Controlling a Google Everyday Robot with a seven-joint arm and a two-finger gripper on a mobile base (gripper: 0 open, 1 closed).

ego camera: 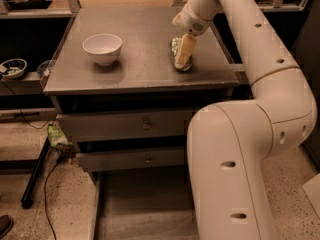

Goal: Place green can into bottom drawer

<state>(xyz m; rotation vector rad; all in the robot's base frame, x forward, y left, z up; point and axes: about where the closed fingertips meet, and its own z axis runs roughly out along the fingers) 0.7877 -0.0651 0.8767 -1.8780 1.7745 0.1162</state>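
Note:
The green can (174, 47) lies on its side on the cabinet top (145, 24), right of centre. Only its left edge and near silver end show. My gripper (183, 58) reaches down from the back, directly over the can, and covers most of it. The bottom drawer (142, 204) is pulled open at floor level in front of the cabinet. Its flat grey floor shows, and my arm hides its right part.
A white bowl (102, 48) stands on the left of the cabinet top. Two shut drawers with small knobs (146, 126) (148, 160) sit above the open one. My large arm link (230, 174) fills the lower right. A side shelf with a small dish (12, 68) and a black leg (34, 178) are at the left.

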